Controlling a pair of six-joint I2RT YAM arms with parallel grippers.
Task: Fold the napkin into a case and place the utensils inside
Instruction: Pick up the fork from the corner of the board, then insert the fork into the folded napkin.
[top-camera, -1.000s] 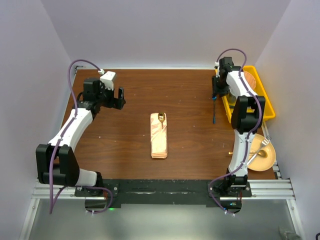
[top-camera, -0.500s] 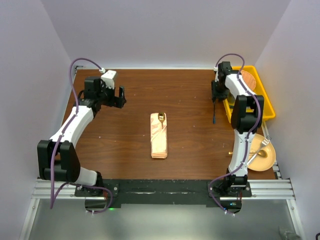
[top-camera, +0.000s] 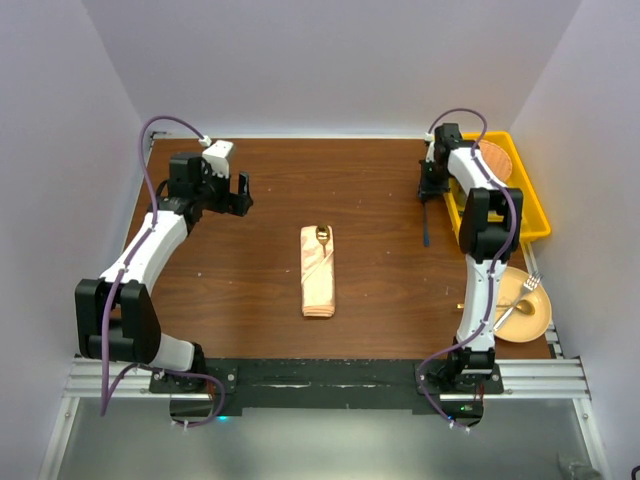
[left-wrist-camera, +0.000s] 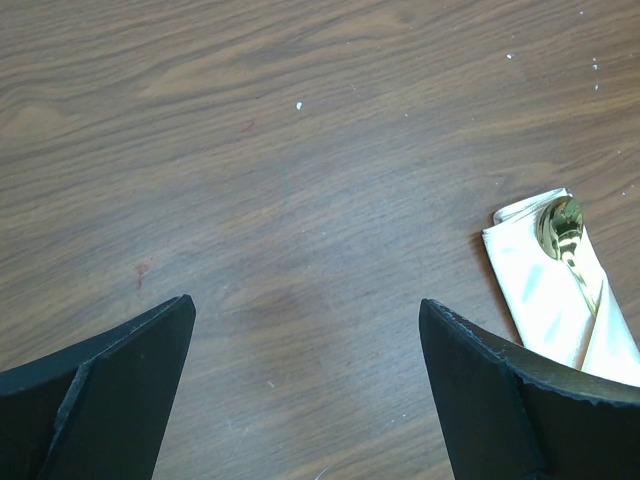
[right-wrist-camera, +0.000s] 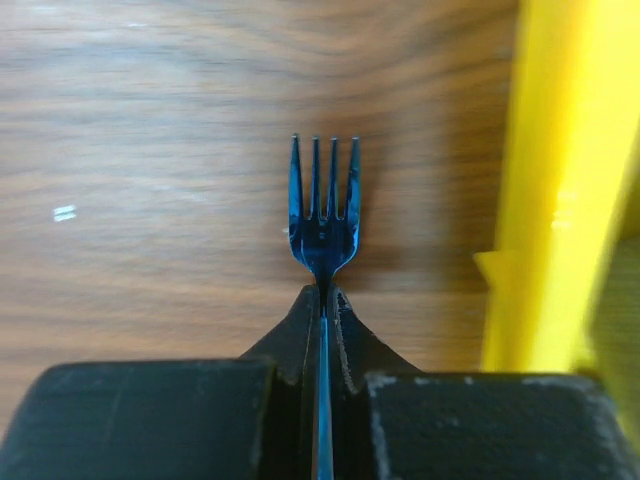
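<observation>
Right gripper (right-wrist-camera: 322, 300) just clamped the blue fork (right-wrist-camera: 323, 215)
Far-right worktop (top-camera: 360, 200) corner; case (top-camera: 319, 272) next, I reckon. Left gripper (left-wrist-camera: 306, 305) spread wide.

A robot lab cell: blank pale walls (top-camera: 330, 70) box in the wood tabletop (top-camera: 370, 200) on three sides. Two white arms (top-camera: 148, 255) with purple cables (top-camera: 146, 170) are bolted to a metal rail (top-camera: 540, 374) along its near edge. A yellow bin (top-camera: 537, 205) sits at its far right corner.
</observation>
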